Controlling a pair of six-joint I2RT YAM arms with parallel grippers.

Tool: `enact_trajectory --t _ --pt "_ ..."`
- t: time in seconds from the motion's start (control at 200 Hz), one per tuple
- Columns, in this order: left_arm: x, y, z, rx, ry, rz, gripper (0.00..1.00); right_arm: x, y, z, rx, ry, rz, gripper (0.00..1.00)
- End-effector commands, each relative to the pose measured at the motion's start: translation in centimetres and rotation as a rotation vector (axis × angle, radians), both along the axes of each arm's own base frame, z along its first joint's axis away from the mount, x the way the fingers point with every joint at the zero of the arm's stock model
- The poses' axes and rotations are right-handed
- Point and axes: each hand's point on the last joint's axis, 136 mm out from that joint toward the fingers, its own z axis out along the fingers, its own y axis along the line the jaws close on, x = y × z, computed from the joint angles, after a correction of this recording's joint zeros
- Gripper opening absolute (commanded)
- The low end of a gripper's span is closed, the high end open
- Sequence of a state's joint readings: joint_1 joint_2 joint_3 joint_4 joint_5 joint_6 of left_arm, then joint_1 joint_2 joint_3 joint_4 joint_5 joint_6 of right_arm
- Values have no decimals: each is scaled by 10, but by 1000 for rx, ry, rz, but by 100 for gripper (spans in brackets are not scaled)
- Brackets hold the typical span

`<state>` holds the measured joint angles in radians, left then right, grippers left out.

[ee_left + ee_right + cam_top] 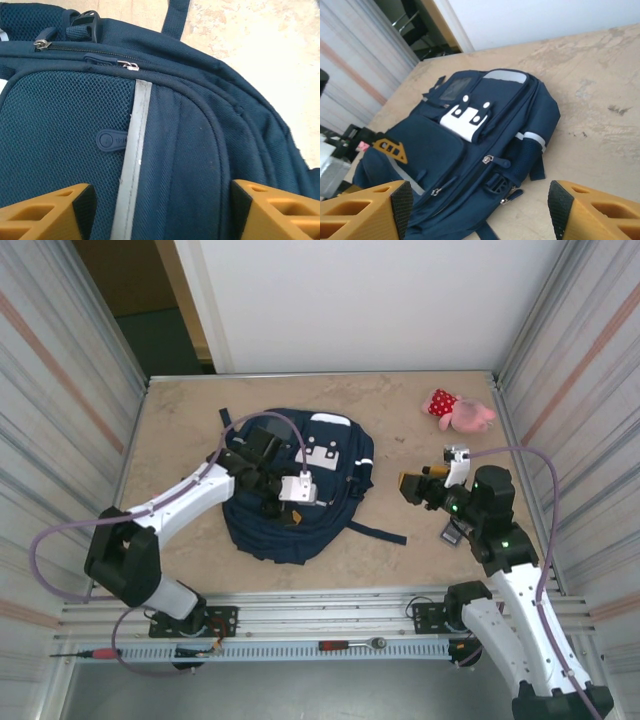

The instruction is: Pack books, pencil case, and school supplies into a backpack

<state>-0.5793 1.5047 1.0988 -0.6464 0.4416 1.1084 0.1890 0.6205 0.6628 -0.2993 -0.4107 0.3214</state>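
Note:
The navy backpack (300, 520) lies flat in the middle of the table, zippers shut, white patch facing up. My left gripper (284, 497) hovers low over its front; in the left wrist view the gripper (157, 215) is open, with blue backpack (190, 150) fabric and a pale stripe (132, 165) below the gap. My right gripper (410, 488) hangs open to the right of the bag, apart from it; in the right wrist view the gripper (480, 215) faces the backpack (470, 160). The books and pencil case are out of view. A small dark flat thing (450, 534) lies under my right arm, too hidden to name.
A pink plush toy (460, 410) lies at the back right near the wall. A loose strap (378, 532) trails from the bag toward my right arm. Corrugated walls close in both sides. Bare table (180, 430) lies left of and behind the bag.

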Motion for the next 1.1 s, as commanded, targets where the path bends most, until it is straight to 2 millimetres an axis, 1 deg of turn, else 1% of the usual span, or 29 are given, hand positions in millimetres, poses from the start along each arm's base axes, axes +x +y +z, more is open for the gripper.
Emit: enact_trajectory --t 0.0,0.04,0.1,0.145,0.19,0.21,0.245,0.326,0.411,0.486,0.586,0.606,0.621,0.631,0.646,0.706,0.842,0.977,1.097 --pt "11 -9 -1 7 -87 -52 71 -3 6 -5 -13 0 49 73" --pt "10 -9 -6 20 -90 -54 69 -3 6 -6 -15 0 55 73" --pt "10 -7 -13 38 -100 -56 62 -3 8 -7 -17 -4 66 74" --pt "11 -5 -16 46 -111 -49 57 -2 8 -11 -28 -4 71 74" --pt "11 -3 -18 49 -123 -37 48 0 8 -21 -57 7 77 73" --pt "11 -2 -18 45 -127 -29 43 0 8 -26 -75 15 84 73" --pt "10 -2 -14 26 -126 -5 36 0 9 -33 -108 28 104 72" --pt "6 -4 3 -81 -74 48 15 0 13 -44 -171 43 166 71" --pt "3 -5 25 -236 1 106 0 4 22 -51 -221 41 240 70" --pt "1 -4 36 -350 35 142 0 7 34 -57 -281 4 323 69" --pt "-1 -4 43 -445 53 165 0 2 60 -71 -398 -62 497 70" --pt "-2 -4 43 -453 60 168 0 2 66 -74 -422 -70 528 70" --pt "-2 -3 43 -458 64 168 0 2 69 -73 -433 -85 543 70" --pt "-2 -4 44 -461 65 167 0 3 72 -78 -442 -74 563 70" --pt "-3 -3 43 -463 71 168 0 3 77 -81 -458 -81 589 70" --pt "-4 -3 41 -467 77 164 0 4 92 -89 -496 -107 679 71" --pt "-6 -3 39 -465 73 149 0 12 125 -104 -525 -175 858 70" --pt "-8 -2 39 -466 70 142 0 27 144 -115 -517 -211 963 69" --pt "-10 -1 35 -461 73 141 0 35 154 -120 -498 -213 1024 69"
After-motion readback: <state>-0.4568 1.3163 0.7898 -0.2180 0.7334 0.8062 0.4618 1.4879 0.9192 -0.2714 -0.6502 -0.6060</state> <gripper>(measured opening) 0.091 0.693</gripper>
